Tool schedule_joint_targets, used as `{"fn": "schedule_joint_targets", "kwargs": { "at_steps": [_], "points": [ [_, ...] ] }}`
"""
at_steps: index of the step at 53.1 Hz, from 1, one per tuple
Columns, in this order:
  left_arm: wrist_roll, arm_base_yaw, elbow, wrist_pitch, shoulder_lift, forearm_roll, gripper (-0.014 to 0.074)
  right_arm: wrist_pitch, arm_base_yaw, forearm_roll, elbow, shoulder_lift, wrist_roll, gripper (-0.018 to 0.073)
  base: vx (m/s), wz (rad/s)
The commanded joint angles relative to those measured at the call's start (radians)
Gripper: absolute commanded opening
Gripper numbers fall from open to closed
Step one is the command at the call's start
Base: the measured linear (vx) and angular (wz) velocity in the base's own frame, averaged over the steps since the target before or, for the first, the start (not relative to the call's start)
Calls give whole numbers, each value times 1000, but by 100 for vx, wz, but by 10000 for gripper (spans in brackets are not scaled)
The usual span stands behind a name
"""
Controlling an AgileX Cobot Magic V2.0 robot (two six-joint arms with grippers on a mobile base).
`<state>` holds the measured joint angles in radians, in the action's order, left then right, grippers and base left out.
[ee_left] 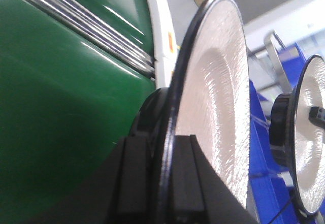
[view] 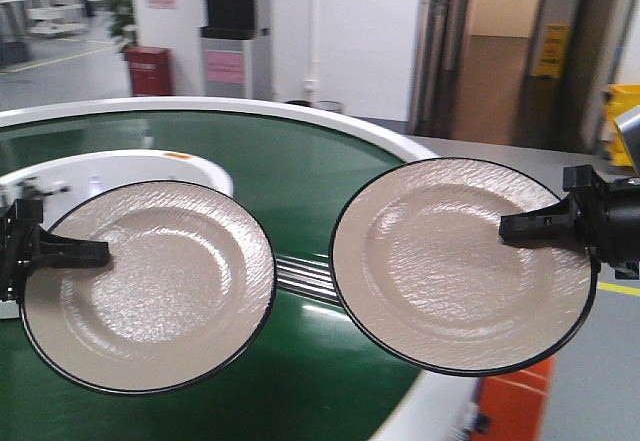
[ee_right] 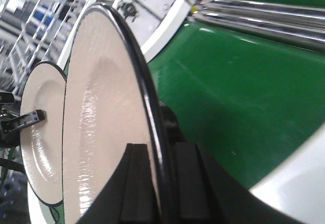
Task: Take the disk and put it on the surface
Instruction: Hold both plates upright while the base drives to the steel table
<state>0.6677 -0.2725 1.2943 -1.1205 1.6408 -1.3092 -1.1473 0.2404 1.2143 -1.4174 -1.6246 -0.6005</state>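
Two beige disks with black rims hang over the green conveyor belt (view: 300,211). The left disk (view: 150,286) is gripped at its left rim by my left gripper (view: 100,253), which is shut on it. The right disk (view: 460,261) is gripped at its right rim by my right gripper (view: 508,226), also shut on it. In the left wrist view the left gripper (ee_left: 163,138) clamps the rim of its disk (ee_left: 218,97) edge-on. In the right wrist view the right gripper (ee_right: 155,145) pinches its disk (ee_right: 96,132) the same way. The surface is in view.
Metal rollers (view: 305,281) cross the belt between the two disks. A white inner hub (view: 120,166) sits at the left and the white outer rim (view: 420,151) curves on the right. An orange object (view: 510,406) is at the lower right. Blue crates (ee_left: 261,148) lie beyond the belt.
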Motion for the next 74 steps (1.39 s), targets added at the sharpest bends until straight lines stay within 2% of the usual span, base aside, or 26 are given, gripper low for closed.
{"fn": "schedule_joint_targets", "kwargs": {
  "at_steps": [1,43,74],
  "points": [
    [-16,3,37,-30,-51,-139,-6,-4,4,129,-31,53,8,-9,-16,-63],
    [-16,3,37,-30,-51,-139,-6,-4,4,129,-31,53,8,-9,-12,-53],
    [-16,3,37,-30,-51,-139,-6,-4,4,129,-31,53,8,-9,4,-45]
  ]
}}
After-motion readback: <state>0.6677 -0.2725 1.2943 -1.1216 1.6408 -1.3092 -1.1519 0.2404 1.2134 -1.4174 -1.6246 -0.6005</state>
